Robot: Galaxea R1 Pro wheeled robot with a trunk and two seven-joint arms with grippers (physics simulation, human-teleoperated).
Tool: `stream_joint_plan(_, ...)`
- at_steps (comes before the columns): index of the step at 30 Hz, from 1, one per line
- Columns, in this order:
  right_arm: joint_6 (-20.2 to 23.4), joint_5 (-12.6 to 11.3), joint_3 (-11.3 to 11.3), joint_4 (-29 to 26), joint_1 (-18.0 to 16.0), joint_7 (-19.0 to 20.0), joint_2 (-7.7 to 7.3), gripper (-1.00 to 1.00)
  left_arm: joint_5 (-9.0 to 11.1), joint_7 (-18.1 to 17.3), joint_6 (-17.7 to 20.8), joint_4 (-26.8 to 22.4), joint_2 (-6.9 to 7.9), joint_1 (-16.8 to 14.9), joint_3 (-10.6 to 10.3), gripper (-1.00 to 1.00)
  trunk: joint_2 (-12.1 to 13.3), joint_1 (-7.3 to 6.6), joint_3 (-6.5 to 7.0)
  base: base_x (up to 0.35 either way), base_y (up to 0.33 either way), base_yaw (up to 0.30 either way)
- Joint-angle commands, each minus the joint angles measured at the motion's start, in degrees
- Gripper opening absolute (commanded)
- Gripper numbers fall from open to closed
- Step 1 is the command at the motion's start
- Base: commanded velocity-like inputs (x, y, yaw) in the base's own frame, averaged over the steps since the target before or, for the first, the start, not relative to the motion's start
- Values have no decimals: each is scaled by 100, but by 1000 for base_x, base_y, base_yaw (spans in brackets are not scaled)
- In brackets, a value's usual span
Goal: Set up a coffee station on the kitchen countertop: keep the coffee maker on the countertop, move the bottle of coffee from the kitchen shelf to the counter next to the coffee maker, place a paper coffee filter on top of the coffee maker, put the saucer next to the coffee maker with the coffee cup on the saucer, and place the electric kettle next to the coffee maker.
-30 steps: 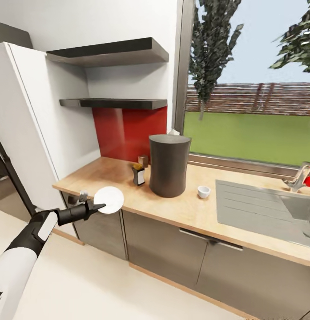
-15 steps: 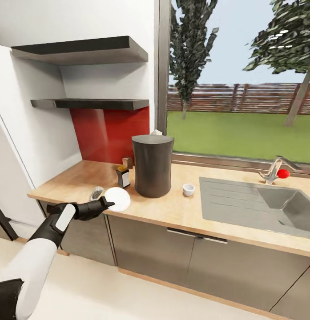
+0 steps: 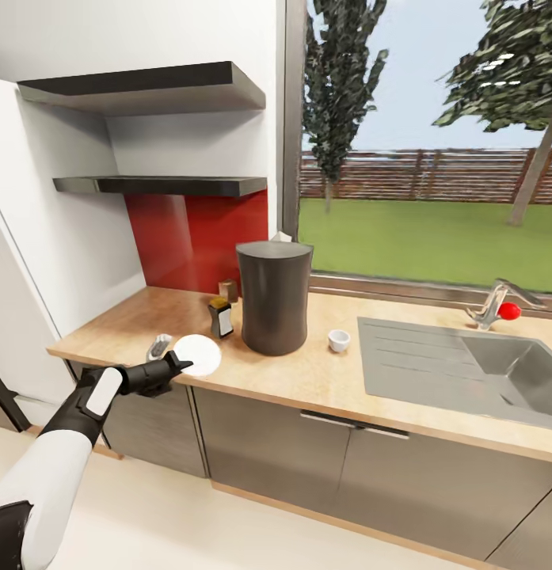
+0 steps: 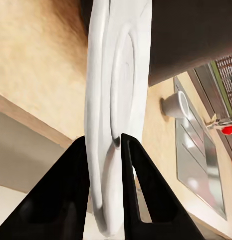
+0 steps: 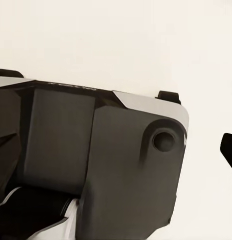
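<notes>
My left gripper (image 3: 183,364) is shut on the rim of a white saucer (image 3: 198,353), held tilted just over the counter's front edge, left of the coffee maker. In the left wrist view the black fingers (image 4: 66,200) clamp the saucer (image 4: 116,100) edge-on. The coffee maker (image 3: 273,298) is a tall dark cylinder with a white paper filter (image 3: 280,236) showing at its top. A small bottle with a yellow cap (image 3: 221,316) stands just left of it. A white coffee cup (image 3: 337,340) sits to its right, also seen as the cup (image 4: 175,104) from the wrist.
The wooden countertop (image 3: 133,321) runs from a white cabinet on the left to a steel sink (image 3: 434,364) with a tap (image 3: 493,301). Two dark shelves (image 3: 165,185) hang above a red backsplash. The right wrist view faces the robot's own dark body (image 5: 96,165) over pale floor.
The head camera swung right. My left gripper carried the saucer over the counter's front edge, then eased slightly left.
</notes>
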Motion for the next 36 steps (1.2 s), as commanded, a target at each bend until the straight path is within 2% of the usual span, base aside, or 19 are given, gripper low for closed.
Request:
stream_joint_plan(1,33,52,-2,-13,0,9,0,100,-10,-14,33,0,-1,-6,20,-100,-12,6,-13,250,171,0)
stream_joint_plan(5,34,53,-2,-13,2,8,0,100,1,-14,33,-8,0,-5,20,-100,-12,6,-13,266,177,-40)
stream_joint_plan(12,34,53,-2,-13,3,8,0,100,-52,-14,16,82,-72,5,2,-100,-12,6,-13,182,-4,-270)
stream_joint_plan(21,34,53,-2,-13,3,8,-30,100,-56,-7,18,92,-70,194,21,-100,-12,6,-13,4,-1,-273)
stream_joint_plan(24,34,53,-2,-13,3,8,-37,100,-20,8,23,78,-43,425,27,-100,-12,6,-13,0,0,-80)
stream_joint_plan(29,34,53,-2,-13,3,8,-40,100,-26,67,30,83,-14,530,47,-100,-12,6,-13,0,0,-11)
stream_joint_plan(30,34,53,-2,-13,3,8,-43,100,-14,257,37,75,-14,568,189,-100,-12,6,-13,0,0,-1)
stream_joint_plan(31,34,53,-2,-13,3,8,-40,100,5,563,40,30,-33,592,482,-100,-12,6,-13,0,0,0)
stream_joint_plan(32,34,53,-2,-13,3,8,-42,100,9,638,41,15,-42,597,568,-100,-12,6,-13,6,0,0)
stream_joint_plan(36,34,53,-2,-13,3,8,-43,100,7,707,41,1,-59,601,650,-100,-12,6,-13,167,0,0)
